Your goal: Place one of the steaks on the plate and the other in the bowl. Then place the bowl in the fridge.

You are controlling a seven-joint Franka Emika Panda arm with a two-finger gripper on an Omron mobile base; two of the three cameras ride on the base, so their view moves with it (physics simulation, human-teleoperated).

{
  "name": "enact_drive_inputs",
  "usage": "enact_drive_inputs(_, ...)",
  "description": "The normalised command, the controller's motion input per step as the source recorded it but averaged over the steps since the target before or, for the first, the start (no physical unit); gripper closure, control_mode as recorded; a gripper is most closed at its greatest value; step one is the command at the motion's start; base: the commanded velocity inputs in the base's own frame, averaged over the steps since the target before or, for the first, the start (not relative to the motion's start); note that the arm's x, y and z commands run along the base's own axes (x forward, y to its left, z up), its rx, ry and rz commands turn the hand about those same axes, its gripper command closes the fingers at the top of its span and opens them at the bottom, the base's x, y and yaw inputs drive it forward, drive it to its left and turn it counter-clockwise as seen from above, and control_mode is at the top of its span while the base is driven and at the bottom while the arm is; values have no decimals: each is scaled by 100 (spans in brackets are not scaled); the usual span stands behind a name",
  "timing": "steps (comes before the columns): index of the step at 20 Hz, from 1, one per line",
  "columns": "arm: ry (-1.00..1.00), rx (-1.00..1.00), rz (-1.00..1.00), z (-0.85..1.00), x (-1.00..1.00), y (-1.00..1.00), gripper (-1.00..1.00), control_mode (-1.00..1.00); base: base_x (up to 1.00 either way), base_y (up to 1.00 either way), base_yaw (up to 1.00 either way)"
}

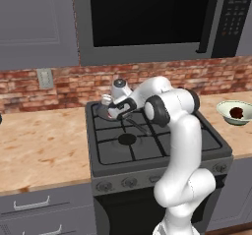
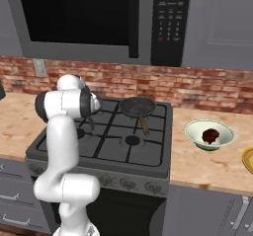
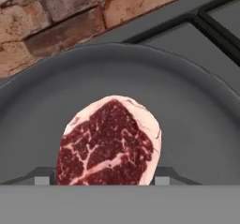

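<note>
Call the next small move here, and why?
Probably close the gripper on the red steak and lift. In the hand view the steak lies in the pan between the two fingertips, which sit either side of its near edge and look open. The darker steak is already in the bowl, so this one should be bound for the plate.

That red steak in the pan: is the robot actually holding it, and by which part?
It cannot be told. The gripper has a fingertip on either side of the red steak's near edge as it lies in the pan, but contact is hidden.
</note>
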Motion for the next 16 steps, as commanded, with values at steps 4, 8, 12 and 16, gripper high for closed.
enact_drive_inputs(4, 2, 5, 0, 57, -4, 0, 100, -100, 0, 0, 0)
enact_drive_inputs(8, 6, 7, 0, 71, -8, -6, 100, -100, 0, 0, 0)
enact_drive_inputs(12, 2, 3, 0, 30, -21, -4, 100, -100, 0, 0, 0)
enact_drive_inputs(16, -10, 0, -1, 1, -27, -12, 100, -100, 0, 0, 0)
